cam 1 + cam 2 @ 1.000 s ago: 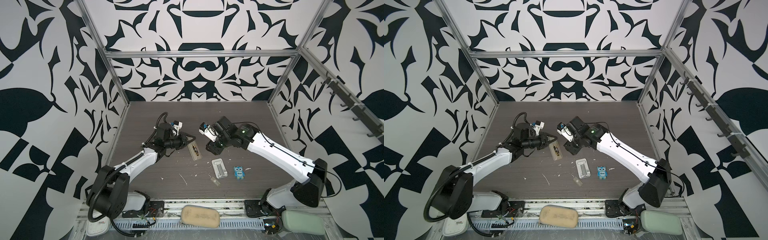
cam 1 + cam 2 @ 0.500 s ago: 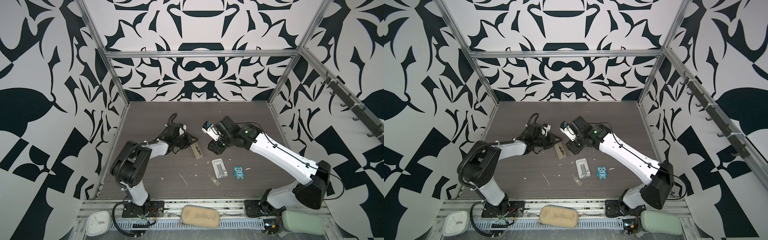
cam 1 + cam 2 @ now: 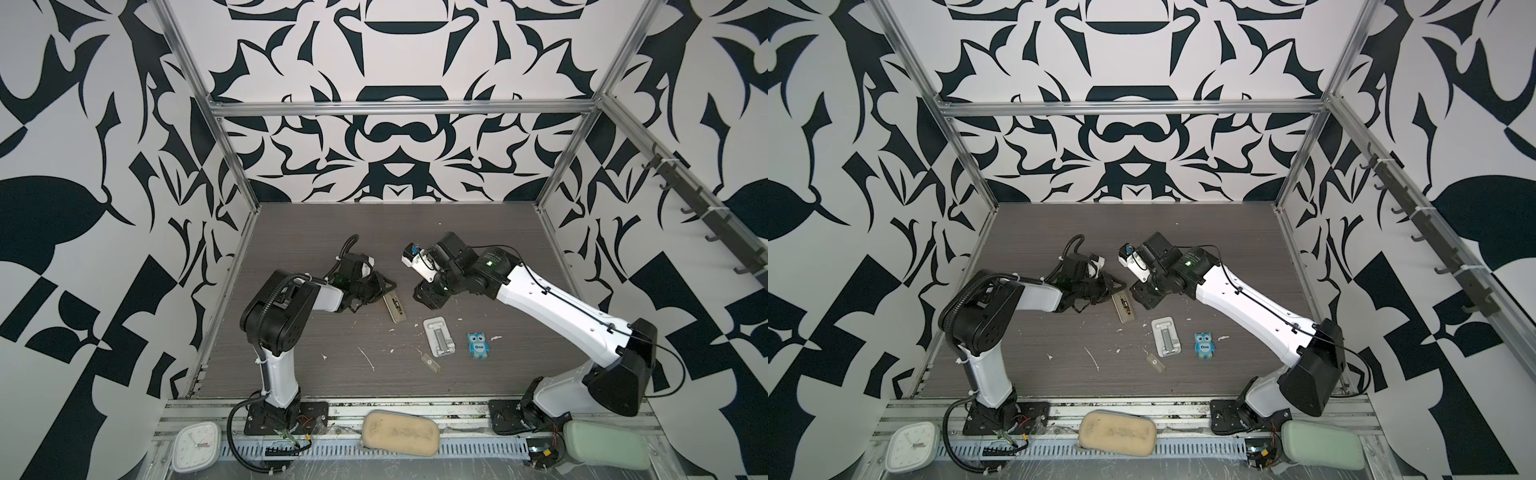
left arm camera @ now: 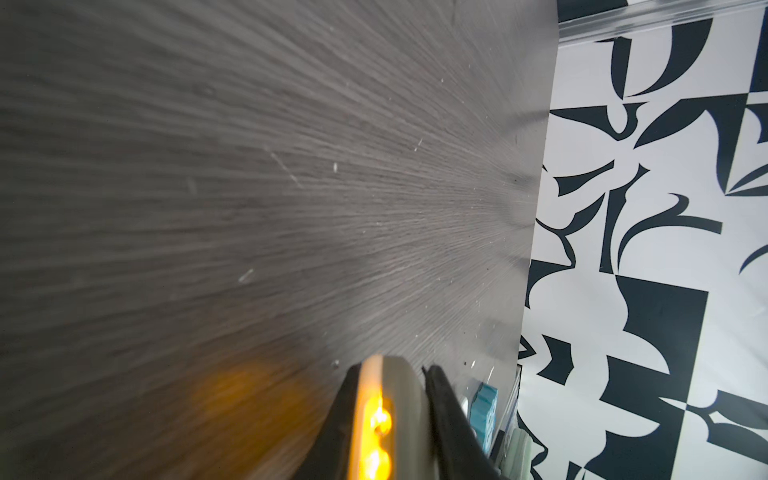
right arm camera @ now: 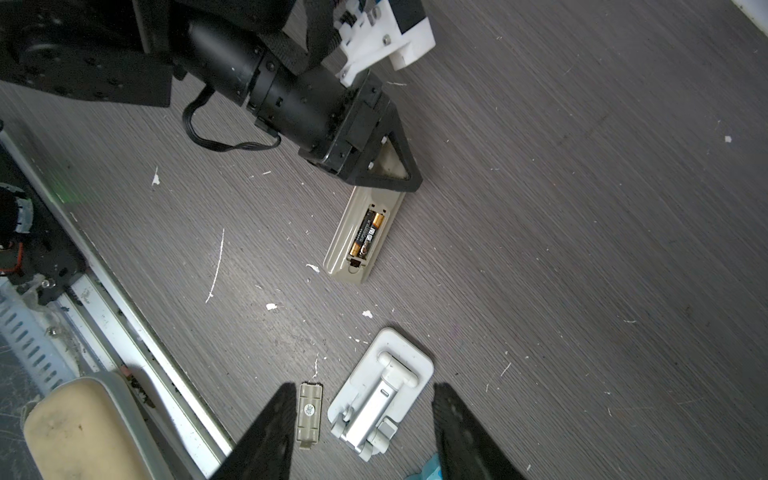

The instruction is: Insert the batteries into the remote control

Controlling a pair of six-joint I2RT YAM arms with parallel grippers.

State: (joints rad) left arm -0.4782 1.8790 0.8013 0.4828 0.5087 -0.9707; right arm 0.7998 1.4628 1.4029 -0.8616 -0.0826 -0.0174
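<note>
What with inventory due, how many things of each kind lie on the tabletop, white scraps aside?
batteries: 2, in the remote's bay
remote control: 1
battery cover: 1
white stand: 1
blue owl: 1
Total: 6

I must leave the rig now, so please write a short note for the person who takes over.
Left gripper: jaws around one end of the remote control, which lies back up on the table; firmness of grip unclear.
Right gripper: open, empty.
Done: both batteries sit in place inside the remote control.
To do: perhaps refit the battery cover, lying loose near the white stand.
</note>
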